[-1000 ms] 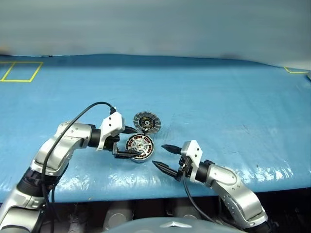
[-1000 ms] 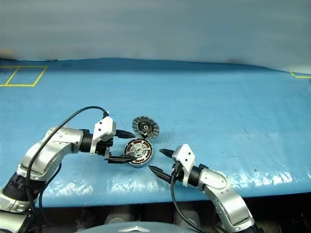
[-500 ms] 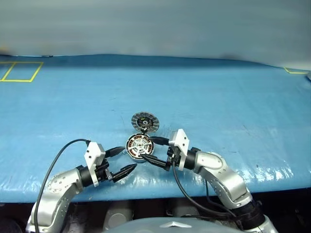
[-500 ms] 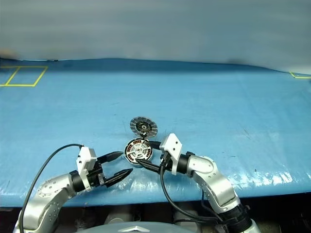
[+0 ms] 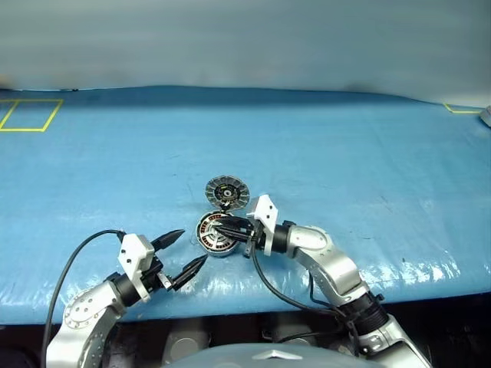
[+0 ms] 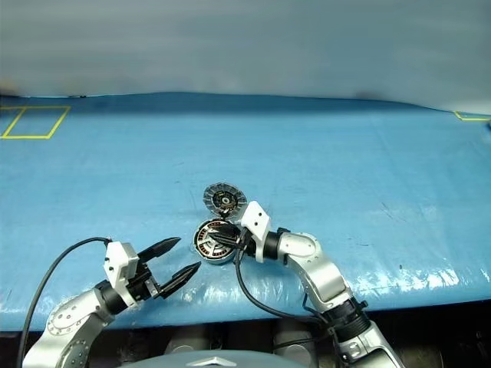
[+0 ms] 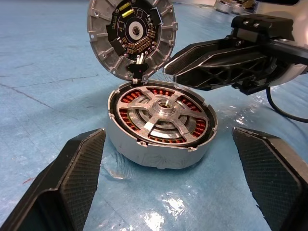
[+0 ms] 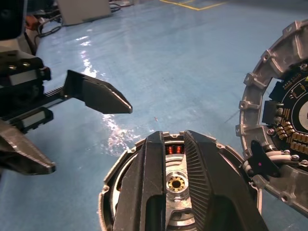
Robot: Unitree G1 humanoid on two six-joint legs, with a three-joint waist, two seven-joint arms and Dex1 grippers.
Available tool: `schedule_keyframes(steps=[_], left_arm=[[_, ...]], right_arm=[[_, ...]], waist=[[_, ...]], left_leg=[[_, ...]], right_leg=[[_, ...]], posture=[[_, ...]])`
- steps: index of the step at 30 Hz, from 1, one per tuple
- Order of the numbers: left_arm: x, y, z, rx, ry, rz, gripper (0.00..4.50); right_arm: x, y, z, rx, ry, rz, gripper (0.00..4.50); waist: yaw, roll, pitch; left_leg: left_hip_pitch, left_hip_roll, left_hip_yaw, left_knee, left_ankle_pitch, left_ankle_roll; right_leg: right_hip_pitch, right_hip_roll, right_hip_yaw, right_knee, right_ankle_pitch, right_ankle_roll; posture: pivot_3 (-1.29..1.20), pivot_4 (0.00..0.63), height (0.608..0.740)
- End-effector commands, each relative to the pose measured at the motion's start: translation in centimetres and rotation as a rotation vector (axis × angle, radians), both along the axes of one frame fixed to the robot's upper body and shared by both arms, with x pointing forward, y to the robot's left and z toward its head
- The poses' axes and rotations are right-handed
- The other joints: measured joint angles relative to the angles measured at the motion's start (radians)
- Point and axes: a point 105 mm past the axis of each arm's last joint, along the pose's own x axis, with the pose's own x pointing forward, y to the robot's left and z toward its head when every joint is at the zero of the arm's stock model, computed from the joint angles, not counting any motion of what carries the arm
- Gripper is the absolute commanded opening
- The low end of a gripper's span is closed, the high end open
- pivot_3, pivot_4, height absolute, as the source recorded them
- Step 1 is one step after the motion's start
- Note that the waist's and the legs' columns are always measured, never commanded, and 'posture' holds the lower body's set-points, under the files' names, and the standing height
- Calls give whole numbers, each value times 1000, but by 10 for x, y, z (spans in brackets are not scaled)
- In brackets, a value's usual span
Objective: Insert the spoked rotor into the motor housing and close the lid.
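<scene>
The spoked rotor [image 7: 162,113] already sits inside the motor housing [image 7: 161,126]. The lid [image 7: 131,34] stands open at twelve o'clock, still unclosed. Right gripper [image 8: 174,144] hovers over the hub, fingers nearly together, empty; left gripper [image 5: 180,251] spread apart at seven o'clock.

In the head views the right gripper [image 5: 230,229] is covering part of the motor housing [image 5: 212,239], so the rotor's spokes are too small and hidden to count there. In the right wrist view its fingers [image 8: 204,180] are hiding most of the rotor [image 8: 175,183], and the frame edge is cutting off the lid [image 8: 284,125]. Whether the fingers are touching the hub is unclear.
</scene>
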Motion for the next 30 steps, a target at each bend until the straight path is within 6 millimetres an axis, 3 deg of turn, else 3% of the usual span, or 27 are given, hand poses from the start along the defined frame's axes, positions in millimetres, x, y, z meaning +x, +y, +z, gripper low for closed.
schedule_keyframes(steps=[1, 5, 8, 11, 18, 23, 27, 30], left_arm=[[0, 1, 1, 33, -30, -11, 4500], [-1, -4, 3, 11, -40, -18, 4500], [-2, -4, 1, 9, -35, -16, 4500], [-3, -2, 1, 3, -36, -13, 3886], [-2, -2, 1, 25, -38, -2, 1563], [-1, 1, 1, 38, -52, 17, 1563], [-2, 2, 1, 45, -56, 9, 1563], [-2, 1, 1, 50, -58, 8, 1563]], right_arm=[[1, 5, -7, -46, -25, 2, 713], [7, 3, -15, -45, 9, -50, 713], [0, 0, -30, -114, 31, -25, 713], [-4, -2, -32, -123, 36, -15, 677], [-4, -4, -24, -83, 31, -12, 677], [-5, -2, -23, -76, 39, 4, 677], [-7, -8, -56, -258, 79, -5, 677], [-5, -11, -64, -274, 109, -35, 677]], waist=[[0, 0, 0], [-1, 0, 0], [-2, 1, 0], [-1, 1, 0], [-1, 1, 0], [-1, 1, 0], [-2, 2, -1], [-3, 3, -5]], left_leg=[[0, 0, 0, 0, 0, 0], [1, 0, 0, 0, 0, 0], [2, 1, 0, 0, 0, 0], [4, 1, 0, 0, 0, 0], [3, 0, 0, 0, 0, -1], [2, 0, 0, -1, 0, -1], [3, 0, 0, -1, 0, -1], [4, 1, 0, -1, 0, -1]], right_leg=[[0, 0, 0, 0, 0, 0], [0, 0, 0, -1, 0, 1], [-1, 0, 0, 0, -1, 1], [-1, -1, 0, -1, -1, 1], [-1, -1, -1, -1, -1, 1], [-2, -1, -1, -1, -1, 1], [-2, -1, -1, -1, -1, 1], [-1, -1, -1, -1, -1, 1]], posture=[[0, 150, 740], [0, 150, 740], [0, 150, 740], [0, 150, 740], [0, 150, 740], [0, 150, 740], [0, 150, 740], [0, 150, 740]])
